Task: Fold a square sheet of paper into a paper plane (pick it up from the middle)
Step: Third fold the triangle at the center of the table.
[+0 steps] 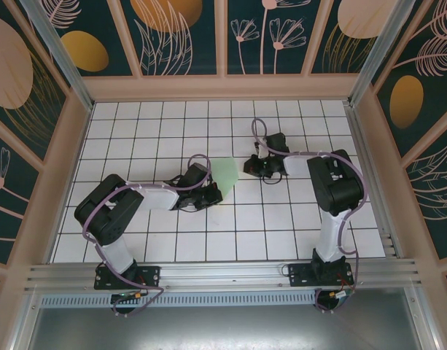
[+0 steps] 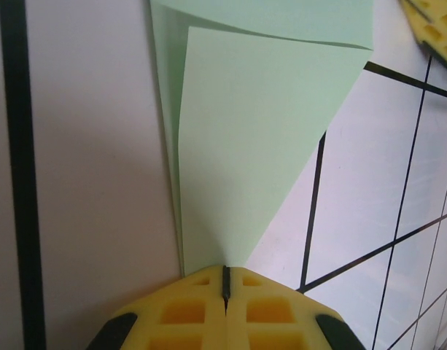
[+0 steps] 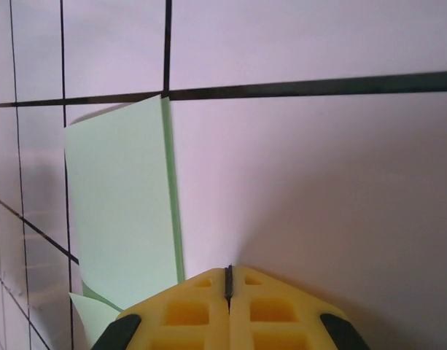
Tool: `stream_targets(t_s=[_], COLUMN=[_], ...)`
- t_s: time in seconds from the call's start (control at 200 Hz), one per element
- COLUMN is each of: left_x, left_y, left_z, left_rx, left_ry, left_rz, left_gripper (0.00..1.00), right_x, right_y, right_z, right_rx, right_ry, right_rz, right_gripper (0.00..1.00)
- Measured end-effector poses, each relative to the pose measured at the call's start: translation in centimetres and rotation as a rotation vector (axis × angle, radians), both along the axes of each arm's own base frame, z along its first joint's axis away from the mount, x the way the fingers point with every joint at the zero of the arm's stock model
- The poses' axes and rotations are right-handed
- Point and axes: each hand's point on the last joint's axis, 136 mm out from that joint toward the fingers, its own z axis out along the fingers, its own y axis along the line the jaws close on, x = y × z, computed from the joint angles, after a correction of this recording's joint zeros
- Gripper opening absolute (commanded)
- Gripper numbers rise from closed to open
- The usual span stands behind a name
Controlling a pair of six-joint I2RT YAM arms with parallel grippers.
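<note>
The pale mint-green sheet of paper [image 1: 224, 175] lies folded on the white grid table between my two grippers. In the left wrist view the paper [image 2: 259, 146] tapers toward me, one flap lying over another. My left gripper [image 2: 225, 271] is shut, its yellow tips right at the paper's narrow end; nothing shows between the fingers. From above, that left gripper [image 1: 213, 195] sits at the paper's near-left corner. My right gripper [image 3: 228, 270] is shut too, tips on bare table just right of the paper's [image 3: 121, 211] edge. Seen from the top, the right gripper [image 1: 249, 168] is at the paper's right side.
Black grid lines cross the white table [image 1: 281, 219]. Walls with patterned panels [image 1: 223, 87] enclose the back and both sides. One yellow finger of the right gripper [image 2: 431, 25] shows in the left wrist view's top right corner.
</note>
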Motion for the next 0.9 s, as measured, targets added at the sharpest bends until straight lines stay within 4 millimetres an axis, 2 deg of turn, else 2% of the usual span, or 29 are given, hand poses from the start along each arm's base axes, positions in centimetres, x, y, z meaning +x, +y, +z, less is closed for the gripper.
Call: stream_targets(t_s=[0.145,0.29,0.43,0.555,0.736,0.901], left_x=[0.2,0.1,-0.2,-0.2,-0.2,0.7], left_y=[0.3,1.1,1.4,1.4,1.3,0.6], left_z=[0.1,0.2,0.2,0.2,0.5,3.0], left_rx=[0.066,0.145,0.166,0.159,0.149,0.089], left_ry=[-0.033,-0.071,-0.082,-0.079,-0.079,-0.131], left_rz=[-0.055,-0.119,-0.152,-0.158,-0.155,-0.114], left_gripper=[0.00,0.00,0.00,0.00,0.00,0.03], right_x=[-0.6,-3.0,-6.2,-7.7,-8.0,-7.6], right_y=[0.0,2.5,5.5,7.2,7.3,7.4], right_z=[2.0,3.5,2.9,2.0,-0.1,-0.4], right_rx=[-0.008,0.013,0.040,0.063,0.053,0.044], right_ry=[-0.048,-0.067,-0.014,0.033,0.096,0.098], right_rz=[-0.003,0.060,0.128,0.158,0.149,0.139], right_gripper=[0.03,0.03,0.02,0.00,0.00,0.00])
